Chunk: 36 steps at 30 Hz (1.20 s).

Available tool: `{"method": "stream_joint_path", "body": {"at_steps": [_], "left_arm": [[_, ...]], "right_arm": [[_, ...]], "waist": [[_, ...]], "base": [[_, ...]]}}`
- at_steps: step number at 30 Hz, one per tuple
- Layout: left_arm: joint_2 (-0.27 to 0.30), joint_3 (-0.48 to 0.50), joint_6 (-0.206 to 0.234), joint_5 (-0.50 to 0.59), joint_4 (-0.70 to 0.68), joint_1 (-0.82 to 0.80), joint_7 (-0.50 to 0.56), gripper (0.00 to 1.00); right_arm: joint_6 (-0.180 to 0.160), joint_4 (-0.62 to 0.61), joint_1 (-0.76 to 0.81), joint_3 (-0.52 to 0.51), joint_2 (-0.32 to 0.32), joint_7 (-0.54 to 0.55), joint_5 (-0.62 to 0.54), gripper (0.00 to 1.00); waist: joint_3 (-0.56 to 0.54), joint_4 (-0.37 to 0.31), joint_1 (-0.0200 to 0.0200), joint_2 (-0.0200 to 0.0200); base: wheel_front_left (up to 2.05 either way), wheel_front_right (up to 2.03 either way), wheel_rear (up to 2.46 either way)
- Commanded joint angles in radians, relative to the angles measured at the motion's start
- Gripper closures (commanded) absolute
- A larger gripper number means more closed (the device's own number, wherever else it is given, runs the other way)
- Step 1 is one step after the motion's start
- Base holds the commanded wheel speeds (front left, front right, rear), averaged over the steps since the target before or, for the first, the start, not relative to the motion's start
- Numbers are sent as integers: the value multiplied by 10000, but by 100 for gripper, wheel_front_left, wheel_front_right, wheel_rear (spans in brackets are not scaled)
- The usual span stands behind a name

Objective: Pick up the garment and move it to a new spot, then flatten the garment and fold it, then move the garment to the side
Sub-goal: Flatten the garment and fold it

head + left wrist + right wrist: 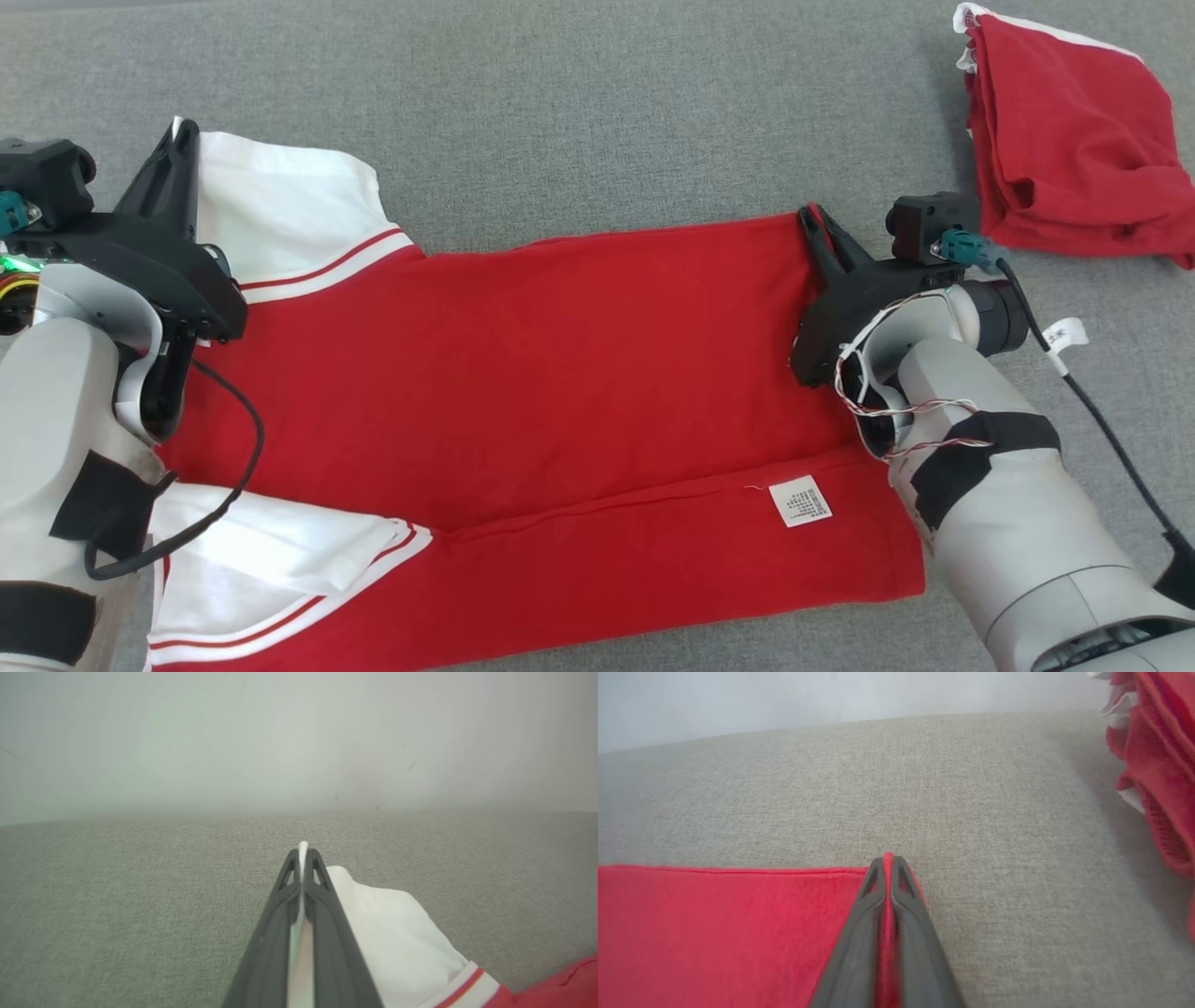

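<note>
The garment (pixel 560 373), a red shirt with white sleeves, lies spread flat on the grey fabric-covered desk (pixel 597 112). Its length runs across the head view, sleeves toward the robot's left and hem toward its right. We note that the near long edge is turned over onto the body, so a seam and a white care label (pixel 801 500) face up near the hem end.

The left gripper (pixel 185 131) is closed at the far outer edge of the far sleeve (pixel 280 215). In the left wrist view a thin strip of white cloth runs between the two dark fingers (pixel 327 924) and peeks out at their tips. We read this as a clamp on the sleeve edge. The sleeve's red-and-white trim band lies to the right of the fingers in that view.

The right gripper (pixel 814 219) is closed at the far hem corner of the garment. In the right wrist view red cloth fills the slit between the fingers and shows at the tips. We read this as a clamp on that corner. The garment's far edge runs straight off to the left of the fingers in that view.

The near sleeve (pixel 271 560) lies flat, partly hidden by the left forearm (pixel 56 401). A second red cloth (pixel 1074 140), folded, lies on the desk at the far right, apart from the garment and near the right gripper.
</note>
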Motion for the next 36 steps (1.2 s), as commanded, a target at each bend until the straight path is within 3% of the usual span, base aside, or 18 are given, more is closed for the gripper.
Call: {"method": "stream_joint_path", "body": {"at_steps": [1, 16, 25, 30, 36], "left_arm": [[11, -32, 11, -42, -15, 27, -52, 100], [-9, -171, 11, -420, -77, -47, -858, 100], [83, 57, 57, -958, -2091, 2272, -1633, 100], [-176, 426, 358, -1177, -4350, 4796, -1772, 100], [-787, 717, 692, -1012, -6057, 6932, -1792, 100]], "right_arm": [[-22, 82, -44, -38, 54, -201, 32, 100], [-22, 358, -444, -642, -137, -1191, -225, 100], [-22, -2194, 1857, -750, -521, -1182, -44, 100], [-22, -3899, 3792, -740, -975, -1183, 243, 100], [-22, -5311, 5453, -1056, -1114, -1184, 640, 100]], "waist": [[-4, -19, 0, -1], [-560, 272, 0, -1], [-1287, 433, 0, -1], [-1744, 805, 0, -1], [-2095, 1120, 0, -1]], "base": [[0, 0, 0], [0, 0, 0], [0, 0, 0], [0, 0, 0], [0, 0, 0]]}}
